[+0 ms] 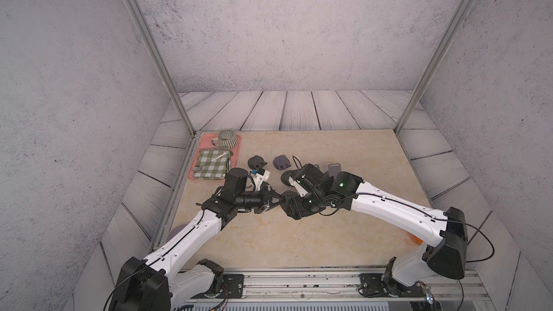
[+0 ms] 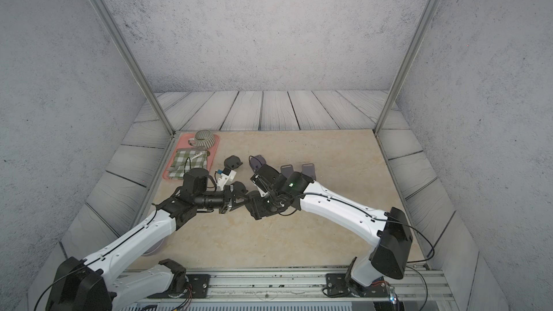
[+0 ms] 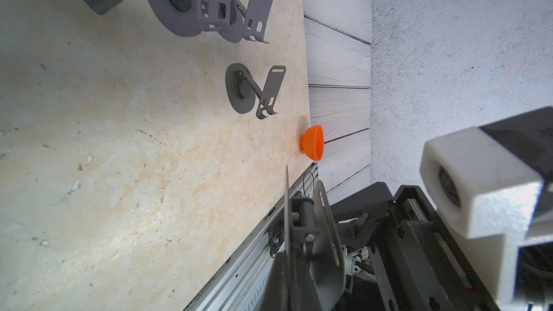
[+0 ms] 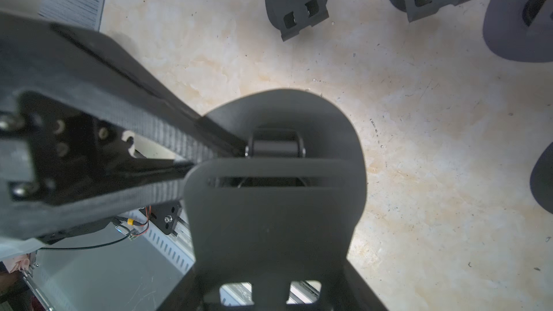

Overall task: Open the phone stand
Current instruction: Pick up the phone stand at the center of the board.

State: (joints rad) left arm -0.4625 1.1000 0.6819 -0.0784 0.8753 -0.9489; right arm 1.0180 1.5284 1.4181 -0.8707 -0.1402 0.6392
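Note:
The dark grey phone stand [image 1: 288, 196] hangs above the middle of the table between my two arms. In the right wrist view its slotted phone plate [image 4: 269, 219] stands in front of its round base [image 4: 284, 109], a little apart from it at the hinge. My left gripper [image 1: 279, 199] comes in from the left and is shut on the base, which shows edge-on [image 3: 286, 204] in the left wrist view. My right gripper [image 4: 272, 300] is shut on the lower end of the phone plate, one finger at each side.
Several other phone stands lie behind the arms, among them a black one [image 1: 256, 162] and a purple-grey one [image 1: 282, 163]; one stands unfolded [image 3: 254, 91]. A pink tray [image 1: 238, 152] with a striped mug [image 1: 229, 138] and checked cloth sits back left. An orange bowl [image 3: 314, 142] is at the right edge.

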